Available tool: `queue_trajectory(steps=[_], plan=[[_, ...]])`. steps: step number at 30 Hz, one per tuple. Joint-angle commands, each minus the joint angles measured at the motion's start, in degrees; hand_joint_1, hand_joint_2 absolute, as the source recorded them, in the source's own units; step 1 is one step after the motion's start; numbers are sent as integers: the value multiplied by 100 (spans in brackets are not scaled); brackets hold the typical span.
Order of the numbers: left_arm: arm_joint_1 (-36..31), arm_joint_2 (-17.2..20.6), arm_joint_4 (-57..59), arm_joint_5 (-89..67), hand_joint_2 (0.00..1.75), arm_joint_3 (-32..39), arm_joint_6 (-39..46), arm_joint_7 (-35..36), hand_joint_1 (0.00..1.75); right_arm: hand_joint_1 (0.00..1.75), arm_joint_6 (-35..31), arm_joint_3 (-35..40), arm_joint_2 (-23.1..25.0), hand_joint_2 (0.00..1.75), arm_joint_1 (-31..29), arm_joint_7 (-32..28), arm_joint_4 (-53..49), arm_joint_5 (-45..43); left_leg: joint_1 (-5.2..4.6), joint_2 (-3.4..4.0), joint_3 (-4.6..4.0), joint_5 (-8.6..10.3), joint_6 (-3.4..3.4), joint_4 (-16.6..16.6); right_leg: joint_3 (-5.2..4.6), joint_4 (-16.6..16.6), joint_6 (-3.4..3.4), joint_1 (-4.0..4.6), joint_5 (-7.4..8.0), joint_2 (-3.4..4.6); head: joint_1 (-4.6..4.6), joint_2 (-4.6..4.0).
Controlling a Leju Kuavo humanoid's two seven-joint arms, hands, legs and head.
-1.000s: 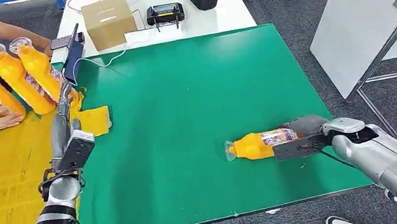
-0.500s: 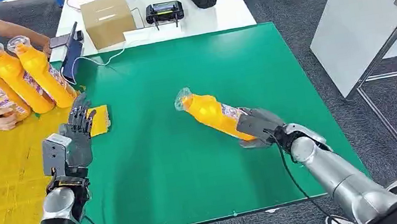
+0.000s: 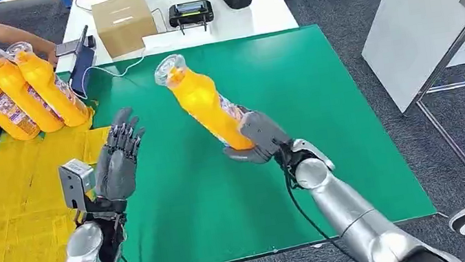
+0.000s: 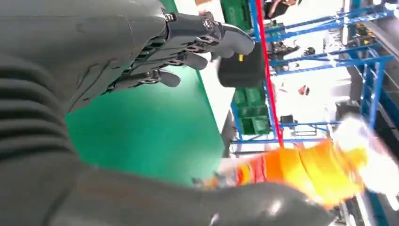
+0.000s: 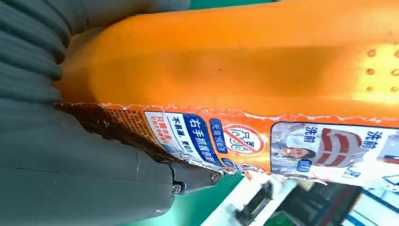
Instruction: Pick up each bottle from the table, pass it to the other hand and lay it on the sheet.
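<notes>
Since the earlier frame, the orange bottle point(image 3: 207, 110) has risen off the green table point(image 3: 321, 90). From the head, the right hand point(image 3: 255, 139) grips its base, tilted; the left hand point(image 3: 118, 163) waits alongside with fingers spread. Left wrist: bottle point(image 4: 310, 169) near. Right wrist: label point(image 5: 263, 141) close. Handover comes next, I judge: the left hand must close round the body.

Right hand point(image 3: 255, 140) grips a bottle point(image 3: 201, 103) raised aslant; left hand point(image 3: 118, 163) is lifted, fingers spread, palm toward it
</notes>
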Motion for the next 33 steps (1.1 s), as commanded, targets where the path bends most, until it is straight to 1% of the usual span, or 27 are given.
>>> queue_trajectory(steps=[1, 2, 3, 5, 6, 7, 10, 11, 12, 14, 17, 18, 20, 21, 23, 24, 26, 27, 32, 33], plan=[[-34, -135, 130, 73, 175, -687, -138, -10, 0, 175, -85, 297, 664, 175, -426, -81, 965, 14, 4, -9, 14, -7, -3, -1, 14, -3, -5, -1, -5, 26, 2, 0], [-23, -132, 82, 5, 175, -716, -66, -136, 0, 175, -78, 366, 704, 175, -454, -85, 1006, 19, 6, -18, 26, -14, -5, 2, 27, 0, -8, -3, -12, 37, 0, 0], [-10, -140, 30, -64, 175, -752, -16, -183, 0, 175, -45, 478, 783, 175, -476, -79, 1035, 62, 4, -4, 14, -9, -4, 1, 12, -1, -6, -2, -5, 33, 2, 0], [10, -133, -25, -28, 175, -753, -45, -165, 0, 175, 2, 673, 932, 175, -478, -67, 1076, 130, 4, -3, 12, -11, -5, 3, 12, 2, -6, -2, -7, 39, 2, 0], [13, -125, -19, -27, 175, -760, -60, -147, 0, 175, 36, 811, 1015, 175, -467, -61, 1085, 186, 6, 0, 21, -18, -8, 4, 17, 4, -10, -2, -11, 57, 2, 0], [17, -131, -3, -27, 175, -759, -59, -145, 0, 175, 65, 940, 1060, 175, -451, -58, 1088, 234, 3, 0, 11, -10, -5, 1, 9, 2, -7, -2, -6, 36, 0, 0], [13, -132, 56, -38, 175, -749, -54, -143, 0, 175, 121, 1331, 1217, 175, -370, -52, 1030, 345, 8, -5, 25, -16, -9, -1, 20, 1, -11, 1, -12, 49, 2, 0], [24, -135, 68, -41, 175, -733, -50, -143, 0, 175, 159, 1513, 1253, 175, -331, -57, 985, 416, 4, -2, 12, -9, -6, -2, 9, -1, -7, 0, -6, 34, -2, 0], [21, -123, 83, -82, 175, -728, -30, -143, 0, 175, 167, 1638, 1289, 175, -285, -50, 937, 440, 8, -5, 23, -16, -8, 1, 18, 2, -10, 1, -12, 49, 2, 0], [19, -142, 136, -158, 175, -669, 58, -162, 0, 175, 177, 1979, 1334, 175, -193, -4, 811, 511, 12, -4, 22, -17, -7, 2, 18, 0, -10, 3, -12, 50, 2, 0], [18, -141, 143, -160, 175, -656, 61, -163, 0, 175, 154, 2012, 1333, 175, -175, 19, 797, 509, 8, -5, 7, -6, -3, -3, 4, -2, -6, 2, -5, 23, 2, 0], [17, -144, 143, -160, 175, -655, 61, -163, 0, 175, 154, 2009, 1317, 175, -186, 19, 796, 510, 10, -14, 20, -13, -6, 0, 17, 1, -9, 1, -13, 37, 0, 0], [16, -148, 141, -161, 175, -655, 61, -164, 0, 175, 152, 2001, 1291, 175, -204, 19, 794, 508, 7, -18, -1, -2, -3, -1, -1, -1, -5, 1, -6, 10, 9, 0], [16, -148, 141, -161, 175, -655, 61, -164, 0, 175, 152, 2001, 1291, 175, -204, 19, 794, 508, 11, -28, 12, -10, -4, 2, 15, 0, -9, 1, -15, 20, 0, 0], [16, -148, 141, -161, 175, -655, 61, -164, 0, 175, 152, 2001, 1291, 175, -204, 19, 794, 508, 6, -10, 0, -4, -2, -1, 0, -1, -6, 0, -6, 17, 2, 0], [16, -148, 141, -161, 175, -655, 61, -164, 0, 175, 152, 2001, 1291, 175, -204, 19, 794, 508, 9, -19, 11, -11, -5, 2, 12, 2, -9, 0, -13, 30, 4, 0], [16, -148, 141, -161, 175, -655, 61, -164, 0, 175, 152, 2001, 1291, 175, -204, 19, 794, 508, 4, -17, -1, -3, -4, -1, 1, -1, -7, -1, -6, 13, 4, 0], [17, -157, 144, -157, 175, -639, 62, -164, 0, 175, 179, 2049, 1277, 175, -215, 12, 780, 508, 9, -26, 9, -10, -7, 2, 12, 2, -11, 1, -14, 23, 2, 0], [-54, -147, 306, -298, 175, -520, 194, -172, 0, 175, 343, 2808, 1413, 175, -30, 29, 779, 660, 5, -10, 4, -6, -5, -2, 3, -1, -7, 0, -7, 20, 2, 0], [-65, -156, 348, -316, 175, -486, 211, -174, 0, 175, 342, 2955, 1422, 175, 4, 28, 777, 660, 10, -16, 18, -14, -9, 0, 17, 0, -12, 2, -15, 35, 2, 0]])
